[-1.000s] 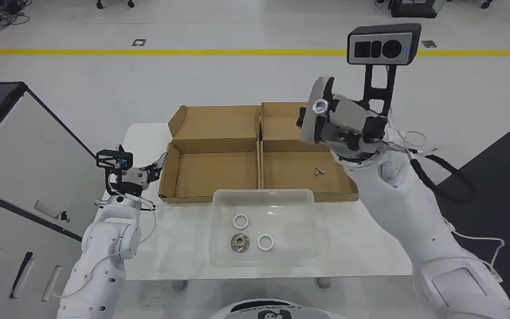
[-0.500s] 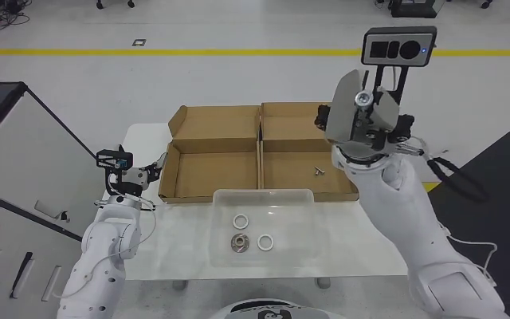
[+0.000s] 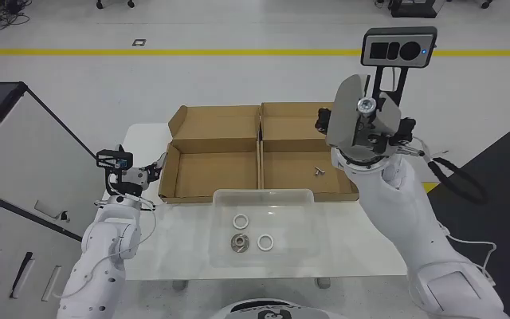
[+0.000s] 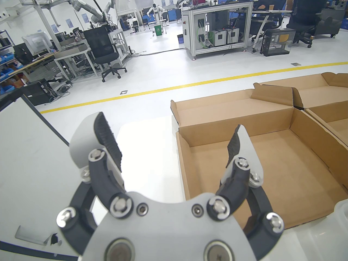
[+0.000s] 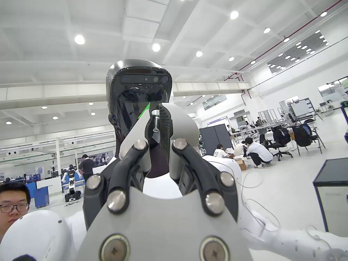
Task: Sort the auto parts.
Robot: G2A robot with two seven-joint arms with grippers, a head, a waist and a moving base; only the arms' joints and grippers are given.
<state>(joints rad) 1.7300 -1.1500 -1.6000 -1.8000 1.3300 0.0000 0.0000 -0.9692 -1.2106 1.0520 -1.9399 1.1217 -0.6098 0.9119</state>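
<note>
**Above the right box's far end: right gripper clamped on a bolt**

Right gripper (image 5: 156, 115) is raised high with its fingertips turned up toward the head camera. Its jaws are pinched together on a small silver bolt (image 5: 155, 123). The bolt sits between the ribbed pads near the tips, shank running along the fingers, round head showing at the tip end. In the top view the gripper and bolt sit over the far right end of the right cardboard box (image 3: 307, 155), well above it and touching nothing.

Left gripper (image 4: 174, 137) has its jaws wide apart with nothing between them. It is low over the white table (image 3: 191, 239), just beside the outer wall of the left cardboard box (image 3: 211, 171) and pointing forward past it.

Containers:
- The two cardboard boxes stand side by side with walls touching, lids folded back on the far side.
- The right cardboard box holds two loose bolts (image 3: 319, 170), lying on its floor toward the front right.
- A clear plastic bin (image 3: 263, 192) sits just in front of both boxes, spanning their joint.
- In the bin, a white ring (image 3: 240, 221) lies toward the back and a round metal part (image 3: 237, 243) just in front of it. A second white ring (image 3: 266, 241) lies beside the metal part, on the right-arm side.
</note>
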